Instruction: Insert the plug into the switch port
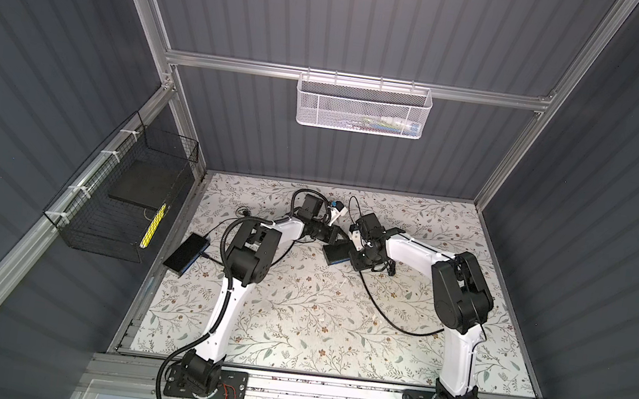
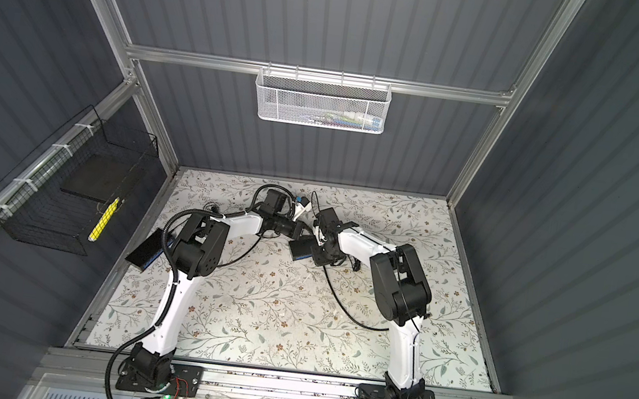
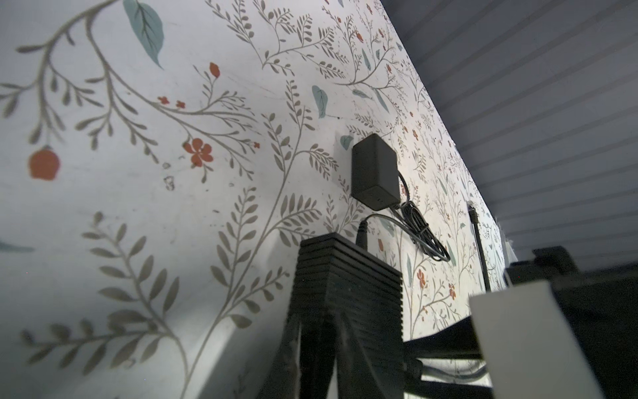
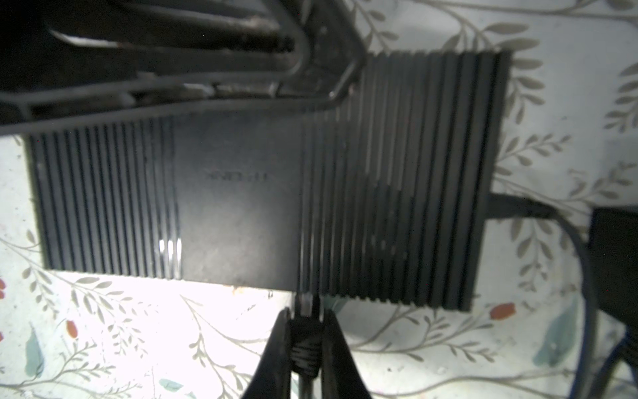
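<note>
The switch (image 1: 332,252) (image 2: 300,247) is a flat black ribbed box with a blue side face, lying mid-table towards the back. In the right wrist view the switch (image 4: 241,207) fills the frame. My right gripper (image 4: 305,316) (image 1: 356,255) is shut on the plug (image 4: 305,340). The plug's clear tip meets the box's long side edge, and the switch port itself is hidden there. My left gripper (image 3: 317,331) (image 1: 337,237) is partly open near one end of the switch (image 3: 348,276) on the opposite side. The plug's black cable (image 1: 390,319) trails towards the front.
A black power adapter (image 3: 374,172) with a bundled cord lies just beyond the switch. A second black box with a blue side (image 1: 187,254) sits at the table's left edge. A black wire basket (image 1: 120,203) and a white mesh basket (image 1: 363,108) hang on the walls.
</note>
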You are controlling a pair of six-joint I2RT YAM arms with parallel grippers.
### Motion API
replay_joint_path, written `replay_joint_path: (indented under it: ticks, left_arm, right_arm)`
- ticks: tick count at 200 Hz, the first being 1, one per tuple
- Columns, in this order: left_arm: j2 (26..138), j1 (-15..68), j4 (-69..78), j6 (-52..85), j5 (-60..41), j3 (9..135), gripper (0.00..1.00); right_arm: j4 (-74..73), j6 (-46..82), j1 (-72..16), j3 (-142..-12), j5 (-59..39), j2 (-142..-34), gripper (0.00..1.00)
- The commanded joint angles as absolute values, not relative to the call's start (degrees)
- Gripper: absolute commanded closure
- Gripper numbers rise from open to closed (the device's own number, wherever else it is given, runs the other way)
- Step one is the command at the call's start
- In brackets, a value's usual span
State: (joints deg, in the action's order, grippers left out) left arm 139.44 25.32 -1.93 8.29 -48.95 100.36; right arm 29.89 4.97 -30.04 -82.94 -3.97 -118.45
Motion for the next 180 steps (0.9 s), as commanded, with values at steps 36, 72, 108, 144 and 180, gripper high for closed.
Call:
replay_joint_path:
  ticks: [36, 72, 108, 144, 180]
  left_arm:
    - [140.0, 28.7, -6.5, 9.2, -54.2, 97.4, 0.82]
    - [140.2, 29.5, -7.8, 8.1, -52.6, 96.8, 0.82]
    - [140.2, 30.3, -7.8, 8.1, -53.3, 96.8, 0.82]
    - [140.5, 30.8, -7.4, 8.5, -53.8, 96.4, 0.83]
    - [140.6, 31.2, -6.8, 8.5, -53.9, 95.6, 0.84]
  right_arm:
    - [20.6, 4.9, -29.4, -86.1, -2.5, -119.9, 0.93]
    - [20.9, 4.0, -29.1, -88.0, -2.8, -120.6, 0.93]
    - [20.3, 3.9, -29.1, -88.8, -3.1, -121.4, 0.93]
    - [20.2, 3.7, -28.8, -89.9, -3.0, -121.7, 0.93]
    - [20.7, 3.0, -28.3, -91.1, -3.0, -121.8, 0.93]
